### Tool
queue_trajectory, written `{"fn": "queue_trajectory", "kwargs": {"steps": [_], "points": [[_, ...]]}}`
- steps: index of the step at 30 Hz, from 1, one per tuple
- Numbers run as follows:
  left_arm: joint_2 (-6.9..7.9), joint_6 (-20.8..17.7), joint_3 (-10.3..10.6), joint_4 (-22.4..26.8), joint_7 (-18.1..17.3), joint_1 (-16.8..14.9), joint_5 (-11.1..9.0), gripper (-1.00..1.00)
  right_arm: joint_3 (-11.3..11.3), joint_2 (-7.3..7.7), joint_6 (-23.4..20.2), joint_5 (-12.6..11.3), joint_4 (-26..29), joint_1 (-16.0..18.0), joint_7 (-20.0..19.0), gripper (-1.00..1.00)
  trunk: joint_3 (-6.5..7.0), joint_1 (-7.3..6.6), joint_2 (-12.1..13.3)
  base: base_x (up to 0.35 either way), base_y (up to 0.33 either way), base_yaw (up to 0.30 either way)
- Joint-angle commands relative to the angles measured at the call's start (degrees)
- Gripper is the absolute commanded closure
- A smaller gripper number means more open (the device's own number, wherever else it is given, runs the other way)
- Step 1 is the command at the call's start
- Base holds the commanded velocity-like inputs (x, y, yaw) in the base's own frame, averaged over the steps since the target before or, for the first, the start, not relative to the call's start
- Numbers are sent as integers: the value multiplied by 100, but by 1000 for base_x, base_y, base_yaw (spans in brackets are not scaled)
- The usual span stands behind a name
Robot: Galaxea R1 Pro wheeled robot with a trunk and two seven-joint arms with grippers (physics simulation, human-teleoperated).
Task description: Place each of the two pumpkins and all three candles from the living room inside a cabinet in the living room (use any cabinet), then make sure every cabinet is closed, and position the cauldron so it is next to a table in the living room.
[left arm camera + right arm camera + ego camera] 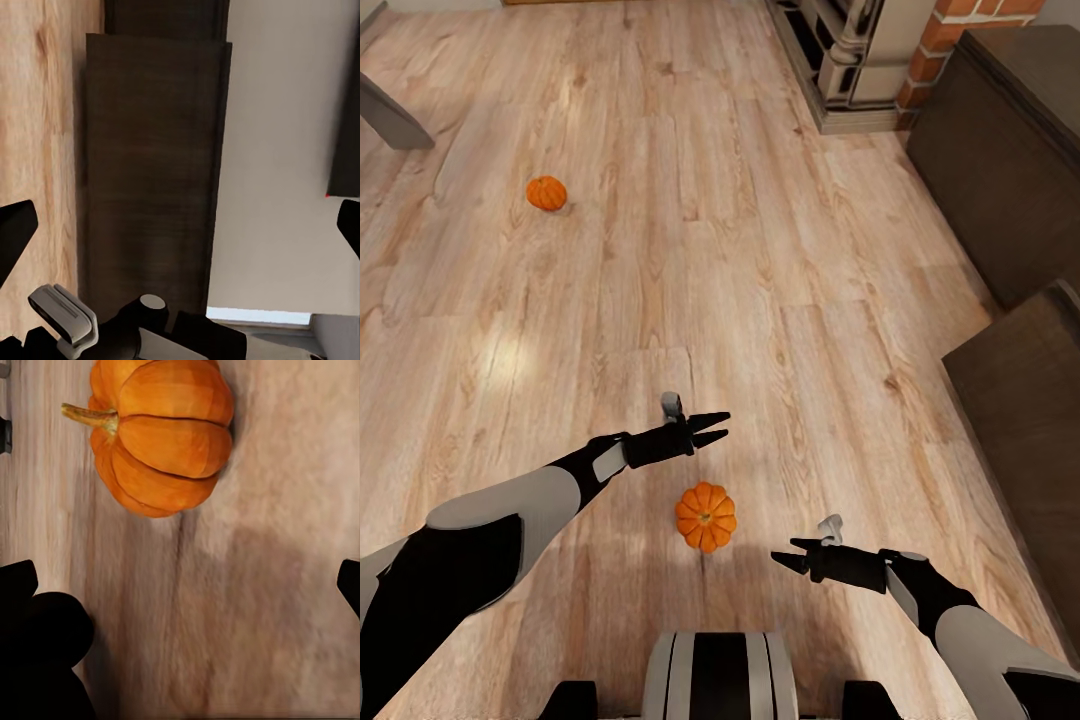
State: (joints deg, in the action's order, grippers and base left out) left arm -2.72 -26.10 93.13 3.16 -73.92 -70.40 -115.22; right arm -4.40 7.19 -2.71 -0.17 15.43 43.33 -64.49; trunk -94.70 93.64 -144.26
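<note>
Open plank floor [690,250] is lying ahead, far and left. Near pumpkin [706,517] is sitting between left gripper [712,428] and right gripper [788,555], apart from both, jaws parted. Far pumpkin [546,193] is standing alone at left. Dark cabinet [1000,160] is bounding the right side; brick fireplace [860,60] is blocking far right.

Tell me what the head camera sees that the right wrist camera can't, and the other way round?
Head view alone: a second pumpkin farther off on the wood floor, the dark brown cabinet, the brick fireplace, and the open left gripper and right gripper with their arms. Right wrist view alone: the near pumpkin's brownish stem close up, pointing sideways. Both share the near pumpkin, lying free on the floor.
</note>
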Motion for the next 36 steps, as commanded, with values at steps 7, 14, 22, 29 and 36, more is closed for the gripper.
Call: {"fn": "queue_trajectory", "kwargs": {"steps": [7,14,22,29,36], "points": [[-6,0,-5,0,0,3,0,-100,19,-15,1,6,-2,0,-3,-100,-156,18,-10,0,0,0],[-14,31,-5,0,0,7,0,-100,38,-24,-11,32,-5,1,-9,-100,-311,36,-19,0,0,0],[-2,107,56,107,-26,22,6,-100,33,-25,-10,19,-5,0,-11,-100,-399,46,-24,0,0,0],[14,443,410,268,-61,26,-6,-100,26,-33,-10,17,-5,0,-4,-100,-399,46,-24,0,0,0],[12,456,423,263,-56,26,-19,-100,38,-44,2,42,-11,0,49,-100,-399,46,-24,2,0,0]]}}
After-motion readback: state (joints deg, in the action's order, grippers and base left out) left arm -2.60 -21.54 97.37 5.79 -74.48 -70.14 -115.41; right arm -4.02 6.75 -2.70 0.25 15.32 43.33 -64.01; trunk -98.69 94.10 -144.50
